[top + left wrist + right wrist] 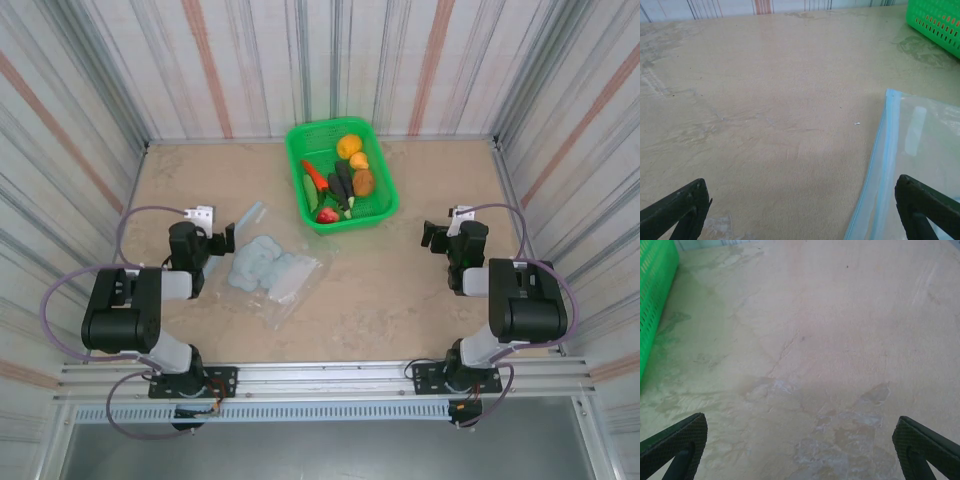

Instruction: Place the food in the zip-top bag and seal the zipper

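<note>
Bag (pixel 288 278) flat, just right of left claw (pixel 228 240)

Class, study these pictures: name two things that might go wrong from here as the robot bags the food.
The clear crinkly plastic bag lies limp, so the mouth along its pale blue zipper strip may resist opening. The small toy fruits and vegetables crowd the green mesh basket; a grab might catch two at once.

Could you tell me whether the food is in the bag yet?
Not yet: the food lies in the green basket, apart from the zip-top bag.
</note>
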Motion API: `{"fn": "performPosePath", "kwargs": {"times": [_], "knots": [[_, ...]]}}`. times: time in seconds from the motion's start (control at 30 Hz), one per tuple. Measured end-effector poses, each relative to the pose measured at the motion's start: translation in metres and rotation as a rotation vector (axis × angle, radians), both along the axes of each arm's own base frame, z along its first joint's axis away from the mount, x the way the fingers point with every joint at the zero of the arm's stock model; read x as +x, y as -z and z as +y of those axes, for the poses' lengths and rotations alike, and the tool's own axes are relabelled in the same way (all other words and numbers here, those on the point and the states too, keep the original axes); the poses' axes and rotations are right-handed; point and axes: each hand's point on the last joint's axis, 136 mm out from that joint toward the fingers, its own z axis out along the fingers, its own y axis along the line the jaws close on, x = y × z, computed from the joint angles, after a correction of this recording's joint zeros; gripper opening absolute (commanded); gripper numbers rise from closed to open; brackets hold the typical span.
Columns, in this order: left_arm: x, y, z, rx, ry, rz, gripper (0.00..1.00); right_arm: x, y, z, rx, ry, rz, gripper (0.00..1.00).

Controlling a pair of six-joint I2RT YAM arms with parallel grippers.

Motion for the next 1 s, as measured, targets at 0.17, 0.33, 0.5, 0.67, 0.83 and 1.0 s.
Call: {"fn": "performPosePath", "kwargs": {"times": [0.17,0.33,0.5,0.67,0.83,1.0], "knots": [[0.0,0.0,-0.0002,0.0,0.001,0.0,0.99,0.0,0.0,0.0018,0.004,-0.009,0.0,0.99],[0.0,0.0,-0.0004,0.001,0.0,0.0,0.99,0.0,-0.0001,0.0029,0.007,-0.015,0.0,0.99],[0.0,0.0002,-0.0043,0.014,-0.004,0.0,0.99,0.0,-0.0001,0.0029,0.008,-0.015,0.0,0.99],[0.0001,0.0001,-0.0036,0.017,-0.008,-0.001,0.99,0.0,0.0001,0.003,0.008,-0.015,0.0,0.99],[0.0001,0.0002,-0.003,0.018,-0.011,0.0,0.99,0.0,-0.0001,0.0029,0.008,-0.015,0.0,0.99],[0.0001,0.0002,-0.003,0.018,-0.011,0.0,0.99,0.0,-0.0001,0.0029,0.008,-0.015,0.0,0.99]]}}
